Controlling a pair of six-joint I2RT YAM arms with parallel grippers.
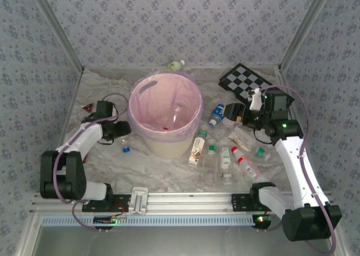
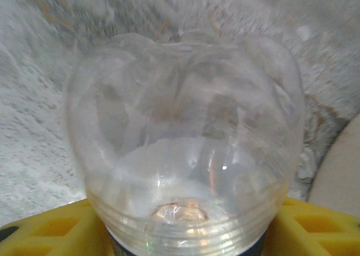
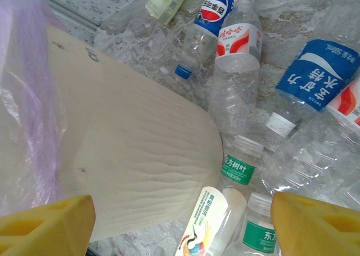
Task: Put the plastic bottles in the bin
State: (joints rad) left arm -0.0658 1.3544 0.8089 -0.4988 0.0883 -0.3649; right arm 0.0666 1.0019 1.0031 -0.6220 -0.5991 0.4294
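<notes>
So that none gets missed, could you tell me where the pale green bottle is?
Top view: the pale green bottle lies centrally by the far wall, just behind the bin.

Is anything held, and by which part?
Left gripper flanks a clear bottle at its ribbed body; firm grip cannot be told. Right gripper open, empty.

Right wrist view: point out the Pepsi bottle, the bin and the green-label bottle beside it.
Pepsi bottle [image 3: 218, 4]: right wrist view, its blue label.
bin [image 3: 140, 155]: right wrist view, cream outer wall.
green-label bottle [image 3: 239, 170]: right wrist view, its green label.
</notes>
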